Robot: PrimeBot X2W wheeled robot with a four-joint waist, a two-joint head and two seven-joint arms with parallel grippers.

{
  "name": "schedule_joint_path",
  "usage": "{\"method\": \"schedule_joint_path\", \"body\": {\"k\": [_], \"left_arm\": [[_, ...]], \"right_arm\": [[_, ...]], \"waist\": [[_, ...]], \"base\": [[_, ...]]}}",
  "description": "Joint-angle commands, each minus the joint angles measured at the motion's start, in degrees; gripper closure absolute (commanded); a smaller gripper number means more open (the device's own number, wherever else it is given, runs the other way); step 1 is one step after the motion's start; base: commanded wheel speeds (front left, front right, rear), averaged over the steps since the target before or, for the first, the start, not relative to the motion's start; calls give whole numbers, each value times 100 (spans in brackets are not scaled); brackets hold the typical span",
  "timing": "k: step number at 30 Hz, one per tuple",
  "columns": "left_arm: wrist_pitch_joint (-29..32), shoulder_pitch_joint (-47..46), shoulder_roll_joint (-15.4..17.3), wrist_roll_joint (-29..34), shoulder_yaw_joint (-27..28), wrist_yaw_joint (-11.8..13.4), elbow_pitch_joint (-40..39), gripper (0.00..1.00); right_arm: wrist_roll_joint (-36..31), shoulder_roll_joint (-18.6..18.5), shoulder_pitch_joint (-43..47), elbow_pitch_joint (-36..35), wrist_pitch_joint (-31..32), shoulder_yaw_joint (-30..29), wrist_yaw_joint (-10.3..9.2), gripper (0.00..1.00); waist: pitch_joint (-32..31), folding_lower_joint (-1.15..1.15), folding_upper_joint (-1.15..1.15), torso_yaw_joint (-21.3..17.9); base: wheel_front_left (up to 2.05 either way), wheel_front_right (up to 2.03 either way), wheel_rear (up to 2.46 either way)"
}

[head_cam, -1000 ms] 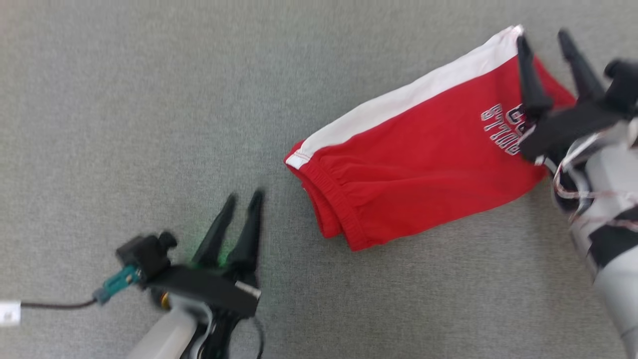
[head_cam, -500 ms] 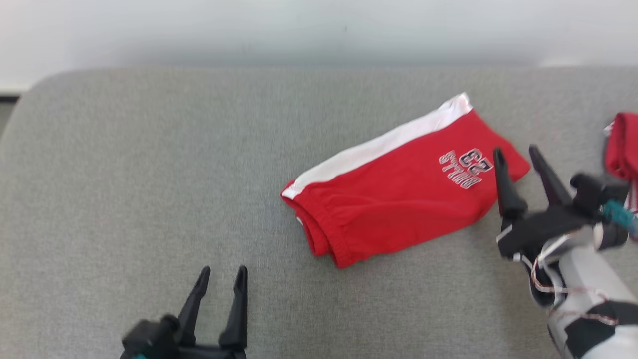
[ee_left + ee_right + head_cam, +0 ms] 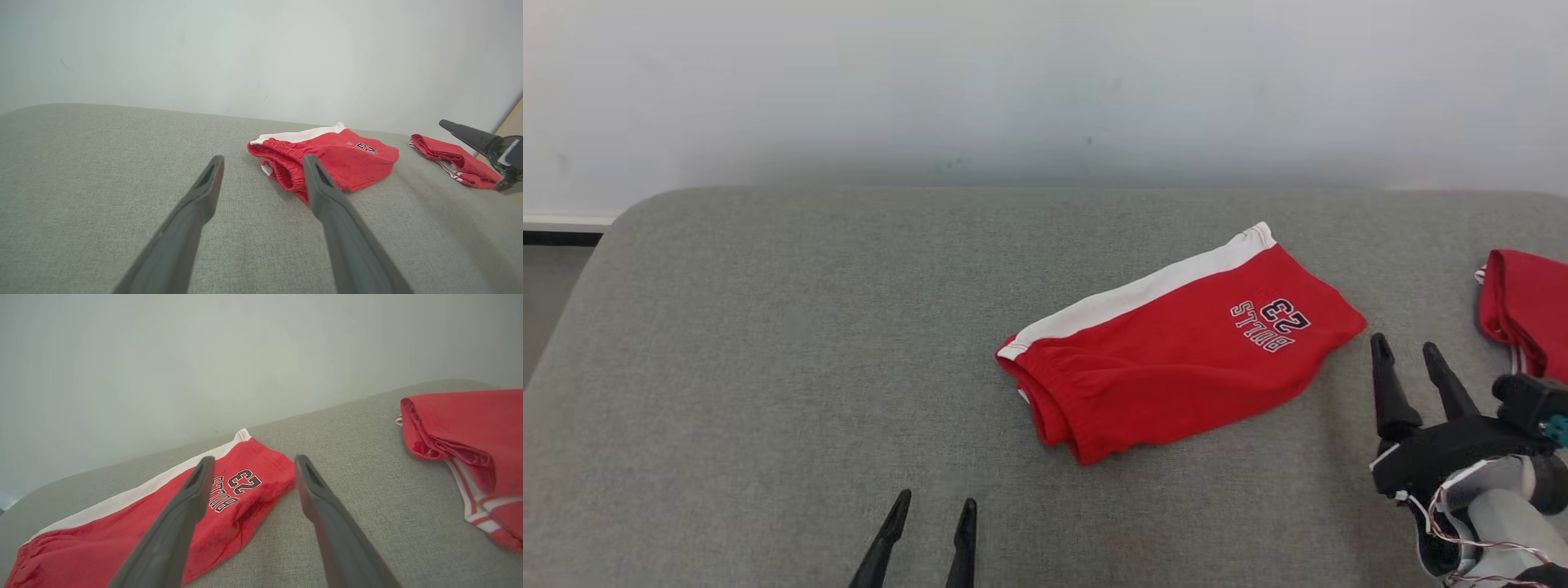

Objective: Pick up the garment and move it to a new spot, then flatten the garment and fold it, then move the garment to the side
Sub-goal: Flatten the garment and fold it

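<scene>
The garment (image 3: 1176, 359) is a pair of red shorts with a white side stripe and a "23" print. It lies folded and slanted on the grey padded surface (image 3: 768, 367). My right gripper (image 3: 1405, 343) stands open and empty just off the garment's printed right end, apart from it. In the right wrist view the garment (image 3: 122, 522) lies under and ahead of the open right gripper (image 3: 254, 458). My left gripper (image 3: 935, 500) is open and empty at the near edge, short of the waistband end. In the left wrist view the garment (image 3: 351, 153) lies ahead of the open left gripper (image 3: 263, 158).
A second red garment (image 3: 1527, 314) with white trim lies at the far right of the surface, also seen as a red garment (image 3: 461, 424) from the right wrist. A pale wall (image 3: 1013, 82) rises behind. The surface's rounded left edge (image 3: 572, 286) drops off.
The whole head view has shifted and now takes in the wall. My right gripper, earlier over the garment's printed end, now stands off it. The left gripper sits lower in view.
</scene>
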Motion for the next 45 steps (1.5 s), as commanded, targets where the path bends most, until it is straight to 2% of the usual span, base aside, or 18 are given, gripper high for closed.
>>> {"method": "schedule_joint_path", "body": {"k": [1, 8, 14, 25, 34, 35, 36, 37, 38, 39, 45], "left_arm": [[-15, 94, -30, 115, 0, -45, -32, 0], [-15, 42, -266, 430, -98, -202, -32, 0], [-16, -100, -401, 544, -144, -359, 14, 0], [-16, -426, -544, 694, -181, -564, 74, 0], [-16, -541, -599, 755, -191, -639, 150, 0], [-16, -542, -598, 760, -195, -658, 168, 0], [-16, -554, -602, 763, -196, -674, 183, 0], [-16, -572, -609, 770, -196, -685, 192, 0], [-16, -587, -613, 774, -190, -693, 202, 0], [-16, -598, -618, 778, -189, -691, 211, 0], [-16, -558, -627, 803, -163, -737, 281, 0]], "right_arm": [[134, -76, 2, 118, -30, -17, -7, 0], [703, -468, -640, 1080, -31, 282, -7, 0], [782, -638, -1404, 1898, 135, 737, -6, 0], [580, -685, -2615, 3153, 390, 1245, -7, 0], [669, -593, -2798, 3656, 505, 1440, -7, 0], [681, -576, -2793, 3682, 497, 1465, -8, 5], [703, -561, -2783, 3705, 496, 1484, -8, 24], [737, -542, -2773, 3726, 495, 1503, -7, 56], [769, -523, -2757, 3736, 497, 1511, -7, 69], [813, -512, -2742, 3746, 499, 1507, -7, 98], [1033, -515, -2634, 3743, 313, 1503, -9, 100]], "waist": [[62, 2, 1, 103], [442, 2, 1, 441], [789, 2, 1, 645], [1401, 2, 1, 804], [1593, 2, 1, 780], [1592, 2, 1, 778], [1588, 2, 1, 775], [1582, 2, 1, 770], [1574, 2, 1, 767], [1565, 2, 1, 766], [1460, 2, 1, 747]], "base": [[0, 0, 0], [0, 0, 0], [0, 0, 0], [0, 0, 0], [0, 0, 0], [0, 0, 0], [0, 0, 0], [0, 0, 0], [0, 0, 0], [0, 0, 0], [0, 0, 0]]}}
